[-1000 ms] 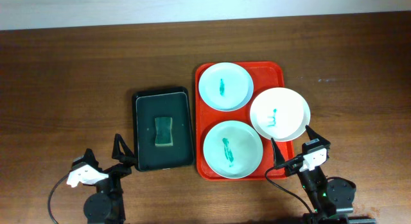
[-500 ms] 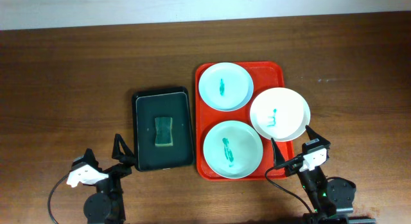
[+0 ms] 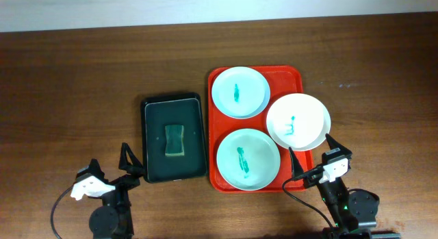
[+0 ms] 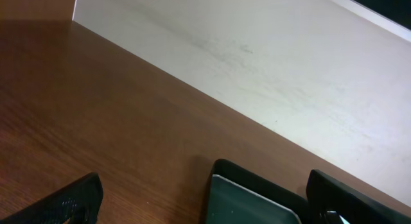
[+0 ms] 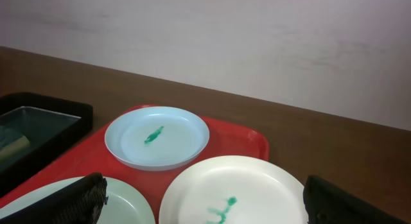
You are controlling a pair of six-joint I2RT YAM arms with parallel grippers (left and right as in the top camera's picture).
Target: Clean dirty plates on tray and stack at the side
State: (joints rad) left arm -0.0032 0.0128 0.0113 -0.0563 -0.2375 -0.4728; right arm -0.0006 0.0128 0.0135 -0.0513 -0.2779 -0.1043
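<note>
1. Brown wooden counter (image 3: 82,74) carries everything; a pale wall runs along its far edge.
2. Red tray (image 3: 293,76) lies right of centre and holds three plates.
3. Black tray (image 3: 146,140) sits just left of the red tray, parallel to it.
4. Near mint plate (image 3: 248,159) fills the red tray's near half, with a teal smear in its middle.
5. White plate (image 3: 298,121) sits at the red tray's right side and hangs out over its rim; it too is smeared.
6. Far mint plate (image 3: 239,92) sits in the red tray's far left corner, also smeared, just beside the white plate.
7. Left fingers (image 4: 70,201) stand wide and empty, near the black tray's near left corner.
8. Right fingers (image 5: 350,201) stand wide and empty, raised by the white plate's near edge.
9. Green-yellow sponge (image 3: 175,140) lies in the middle of the black tray.
</note>
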